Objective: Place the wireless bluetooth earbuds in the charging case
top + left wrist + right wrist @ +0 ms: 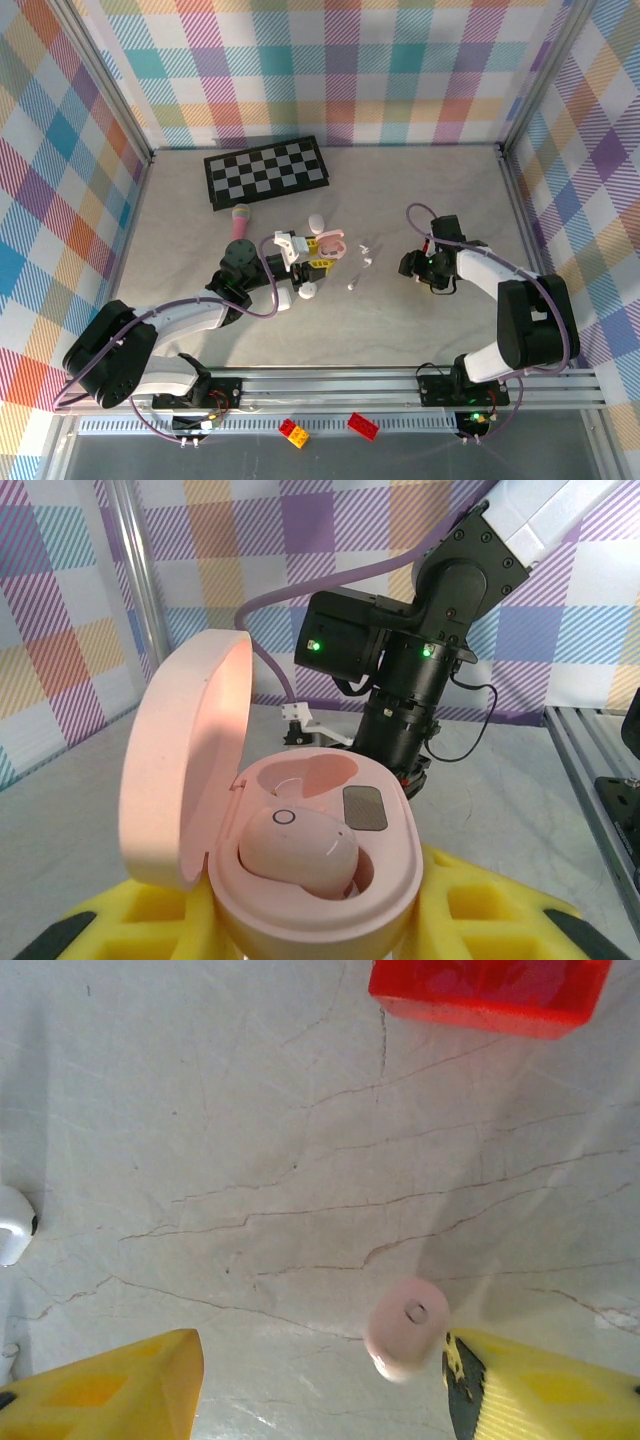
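My left gripper is shut on the open pink charging case, its yellow fingers pressing both sides. The lid stands up on the left. One pink earbud sits in the near socket; the far socket is empty. In the top view this gripper holds the case at the table's middle. My right gripper is open just above the table, and a second pink earbud lies right beside its right finger. Two white earbuds lie between the arms.
A red block lies just ahead of the right gripper, and a white earbud sits at the left edge of its view. A chessboard is at the back, with a pink cylinder near it. Small white pieces lie by the left gripper.
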### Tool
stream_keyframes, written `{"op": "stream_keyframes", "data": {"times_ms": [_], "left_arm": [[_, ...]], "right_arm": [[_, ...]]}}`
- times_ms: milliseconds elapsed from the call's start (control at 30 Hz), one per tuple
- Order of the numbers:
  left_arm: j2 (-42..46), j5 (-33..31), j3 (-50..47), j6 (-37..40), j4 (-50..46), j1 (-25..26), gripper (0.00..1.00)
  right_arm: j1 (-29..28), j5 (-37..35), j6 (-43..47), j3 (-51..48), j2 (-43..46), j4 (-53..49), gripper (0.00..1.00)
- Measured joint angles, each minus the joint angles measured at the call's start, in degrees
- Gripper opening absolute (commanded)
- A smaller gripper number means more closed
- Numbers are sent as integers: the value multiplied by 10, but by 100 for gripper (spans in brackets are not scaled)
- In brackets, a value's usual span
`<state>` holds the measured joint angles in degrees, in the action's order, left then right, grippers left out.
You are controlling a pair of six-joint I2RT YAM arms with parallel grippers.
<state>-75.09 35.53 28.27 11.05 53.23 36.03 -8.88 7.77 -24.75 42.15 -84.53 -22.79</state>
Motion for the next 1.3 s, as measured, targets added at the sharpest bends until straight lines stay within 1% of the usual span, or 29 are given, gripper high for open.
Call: {"op": "stream_keyframes", "data": {"times_ms": [233,533,633,833,1100,1300], "left_arm": [[-1,0,0,-4,7,-2,29],[0,0,0,-4,7,-3,29],[-1,0,0,-8,10,-6,29],[-6,0,0,-21,26,-23,29],[-6,5,0,-27,29,-29,29],[-6,5,-11,-27,28,-29,29]], "right_arm": [[0,-19,2,10,0,-21,64],[-5,-60,6,63,-13,-61,56],[-11,-73,-9,71,-16,-68,56],[-16,-68,-47,63,-28,-54,56],[-16,-45,-59,68,-70,-35,54],[-17,-34,-59,80,-78,-26,52]]}}
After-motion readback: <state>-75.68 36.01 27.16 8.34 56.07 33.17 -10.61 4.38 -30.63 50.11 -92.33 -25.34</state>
